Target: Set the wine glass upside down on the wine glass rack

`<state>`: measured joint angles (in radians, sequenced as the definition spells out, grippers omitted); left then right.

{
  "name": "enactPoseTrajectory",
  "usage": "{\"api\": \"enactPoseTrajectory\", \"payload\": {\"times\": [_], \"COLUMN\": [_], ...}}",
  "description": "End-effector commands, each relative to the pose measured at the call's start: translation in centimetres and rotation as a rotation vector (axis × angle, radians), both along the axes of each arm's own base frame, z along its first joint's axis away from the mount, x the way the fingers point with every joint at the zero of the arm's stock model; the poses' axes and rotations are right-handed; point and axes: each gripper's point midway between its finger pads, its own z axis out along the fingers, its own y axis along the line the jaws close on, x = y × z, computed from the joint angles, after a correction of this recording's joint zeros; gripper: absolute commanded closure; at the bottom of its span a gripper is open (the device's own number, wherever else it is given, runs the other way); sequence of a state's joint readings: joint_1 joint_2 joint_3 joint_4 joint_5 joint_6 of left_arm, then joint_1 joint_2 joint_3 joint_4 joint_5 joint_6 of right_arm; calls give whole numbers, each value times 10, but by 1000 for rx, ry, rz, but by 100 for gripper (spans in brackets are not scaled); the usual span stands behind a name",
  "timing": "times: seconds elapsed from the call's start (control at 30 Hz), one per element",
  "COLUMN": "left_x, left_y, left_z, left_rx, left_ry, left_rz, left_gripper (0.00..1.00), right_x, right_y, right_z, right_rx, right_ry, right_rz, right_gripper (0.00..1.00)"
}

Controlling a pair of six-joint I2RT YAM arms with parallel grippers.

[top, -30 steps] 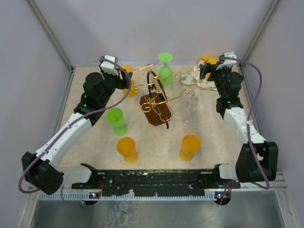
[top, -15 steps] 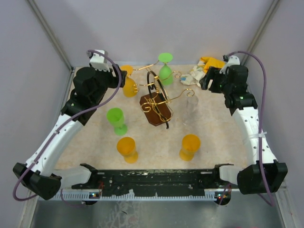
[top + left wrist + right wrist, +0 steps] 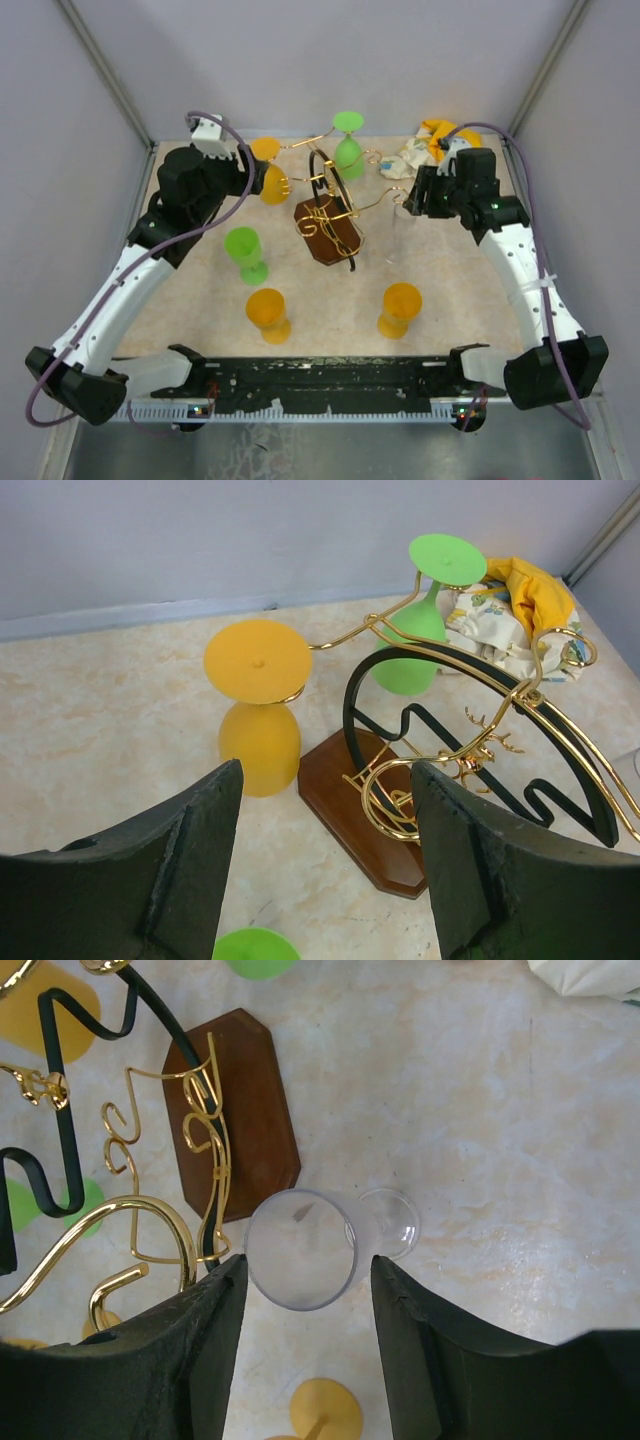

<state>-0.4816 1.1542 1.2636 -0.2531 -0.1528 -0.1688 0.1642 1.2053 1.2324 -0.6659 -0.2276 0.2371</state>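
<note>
A clear wine glass (image 3: pixel 302 1248) stands upright on the table just right of the wine glass rack (image 3: pixel 235 1110); it shows faintly in the top view (image 3: pixel 402 218). My right gripper (image 3: pixel 308 1270) is open and straddles the glass's bowl from above, the left finger nearly at the rim and a small gap on the right. The gold wire rack (image 3: pixel 325 210) on its brown wooden base (image 3: pixel 370 820) stands mid-table. My left gripper (image 3: pixel 325 880) hangs open and empty to the left of the rack (image 3: pixel 248 172).
An orange glass (image 3: pixel 258 710) and a green glass (image 3: pixel 425 610) hang upside down on the rack's arms. A green glass (image 3: pixel 245 252) and two orange glasses (image 3: pixel 268 312) (image 3: pixel 400 306) stand on the near table. A crumpled cloth (image 3: pixel 425 155) lies at the back right.
My right arm has swung left and down over the clear glass, and its jaws have narrowed around it. The left arm has pulled back a little from the hung orange glass.
</note>
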Motion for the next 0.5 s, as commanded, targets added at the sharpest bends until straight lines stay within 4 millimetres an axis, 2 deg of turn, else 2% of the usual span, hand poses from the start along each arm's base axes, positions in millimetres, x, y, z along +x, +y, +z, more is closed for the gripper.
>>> {"api": "enactPoseTrajectory", "payload": {"times": [0.0, 0.3, 0.37, 0.47], "left_x": [-6, -2, 0, 0], "left_y": [3, 1, 1, -2], "left_z": [-4, -8, -9, -12], "left_rx": [-6, 1, 5, 5], "left_ry": [14, 20, 21, 26], "left_rz": [0, -2, -4, -13], "left_gripper": [26, 26, 26, 25], "right_x": [2, 11, 13, 17], "right_y": [0, -7, -7, -7], "right_z": [-1, -24, -30, -36], "right_rx": [-41, -102, -106, -115], "right_ry": [5, 47, 58, 70], "right_rz": [-5, -43, -40, -37], "right_gripper": [48, 58, 68, 89]}}
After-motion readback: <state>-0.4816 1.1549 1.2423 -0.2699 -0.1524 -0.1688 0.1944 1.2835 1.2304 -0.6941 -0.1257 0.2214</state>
